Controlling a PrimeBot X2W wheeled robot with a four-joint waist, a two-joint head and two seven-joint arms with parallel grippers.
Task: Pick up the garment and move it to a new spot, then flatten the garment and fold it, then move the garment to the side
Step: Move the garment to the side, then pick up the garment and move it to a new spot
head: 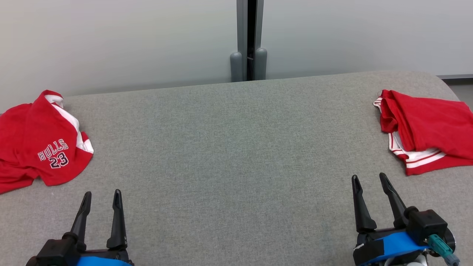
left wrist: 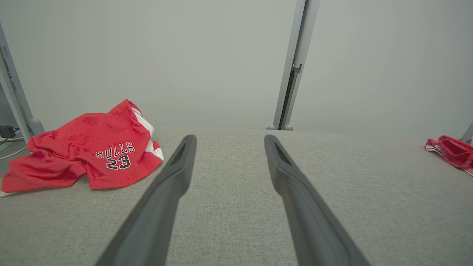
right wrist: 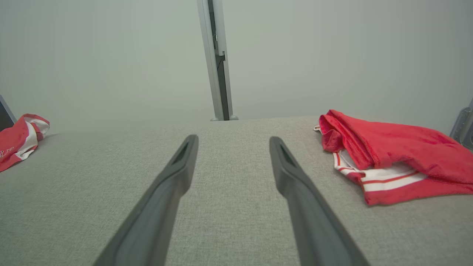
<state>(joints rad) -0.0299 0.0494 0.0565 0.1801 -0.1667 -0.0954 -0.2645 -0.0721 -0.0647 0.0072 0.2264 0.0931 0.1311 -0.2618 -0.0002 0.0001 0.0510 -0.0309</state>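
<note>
Grey woven surface (head: 236,147) bears rumpled red jersey (head: 40,144), striped garment (head: 428,129); left gripper (head: 102,192), right gripper (head: 368,176) wide, empty.

L garment (head: 40,144) & R garment (head: 428,129) at opp. ends of table (head: 236,147).

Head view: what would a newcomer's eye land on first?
Two red garments stand out on the grey table: the crumpled Bulls 23 garment at the left edge and the white-striped red garment at the right. Near the bottom, the left gripper and right gripper stand open and empty.
</note>
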